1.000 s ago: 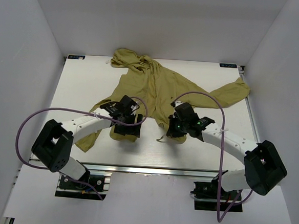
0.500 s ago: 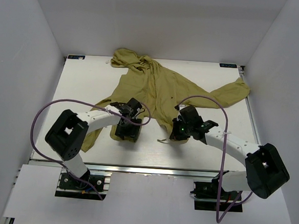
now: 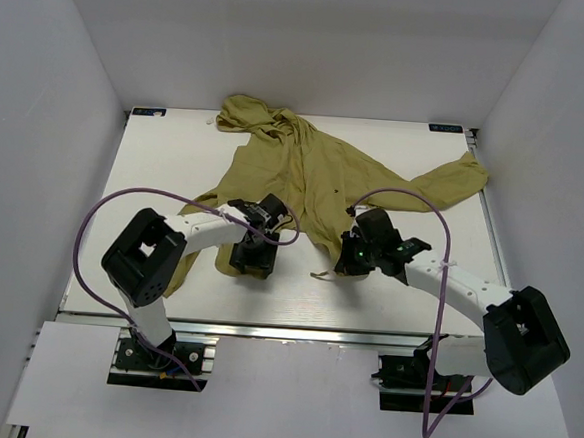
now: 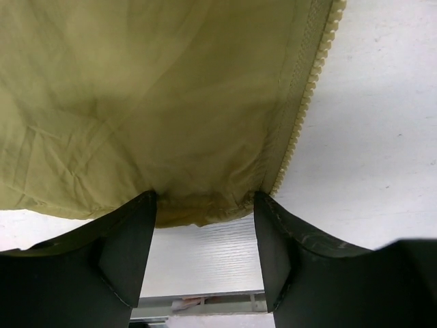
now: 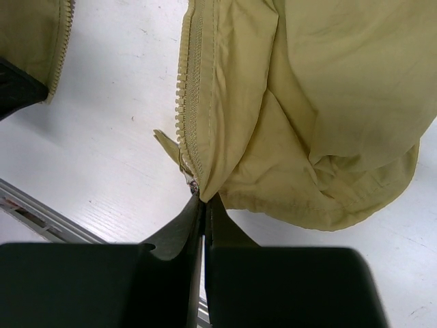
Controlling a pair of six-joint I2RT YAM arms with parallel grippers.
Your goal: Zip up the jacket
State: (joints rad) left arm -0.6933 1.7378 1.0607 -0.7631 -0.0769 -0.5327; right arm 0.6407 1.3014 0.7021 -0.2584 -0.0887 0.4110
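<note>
The jacket (image 3: 310, 170) lies spread on the white table (image 3: 155, 169), with its hood at the far edge. The left gripper (image 4: 205, 205) stands open, the left panel's near hem (image 4: 198, 213) between its fingers (image 4: 130, 232). The right gripper (image 5: 203, 205) is pinched closed on the right panel's zipper end (image 5: 188, 164).

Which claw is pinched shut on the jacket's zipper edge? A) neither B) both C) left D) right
D: the right claw is closed on the jacket at its bottom zipper corner; the left claw stands open astride the other hem.
</note>
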